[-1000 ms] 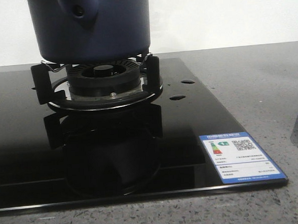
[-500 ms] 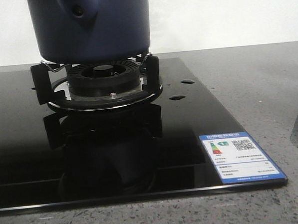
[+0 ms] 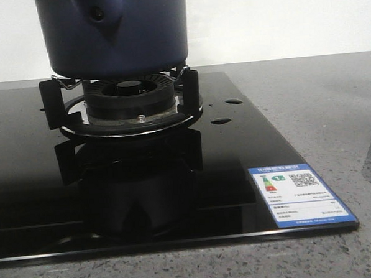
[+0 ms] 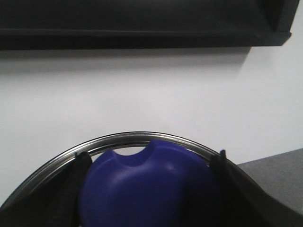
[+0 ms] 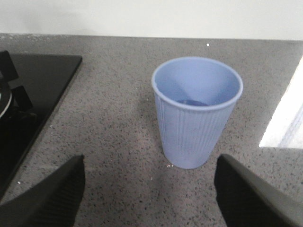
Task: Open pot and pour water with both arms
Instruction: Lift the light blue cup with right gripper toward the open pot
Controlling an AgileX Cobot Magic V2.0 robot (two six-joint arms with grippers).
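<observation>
The navy-blue pot (image 3: 136, 35) stands on the burner's pan support (image 3: 130, 95), its pointed handle mount (image 3: 98, 13) facing the camera; its top is out of the front view. In the left wrist view my left gripper (image 4: 149, 161) is shut on a dark blue knob (image 4: 156, 194), with the lid's steel rim (image 4: 137, 137) arcing behind it against a white wall. In the right wrist view my right gripper (image 5: 150, 163) is open and empty over the grey counter, just short of a pale blue ribbed cup (image 5: 196, 118). Neither gripper shows in the front view.
A black glass hob (image 3: 26, 185) with a blue-edged label (image 3: 300, 195) lies on the speckled grey counter (image 3: 333, 106). The hob's corner shows beside the cup in the right wrist view (image 5: 33, 94). A dark shelf (image 4: 142, 23) hangs on the wall.
The pot stays on the burner. Only the dark reflection in the hob glass shifts a little.
</observation>
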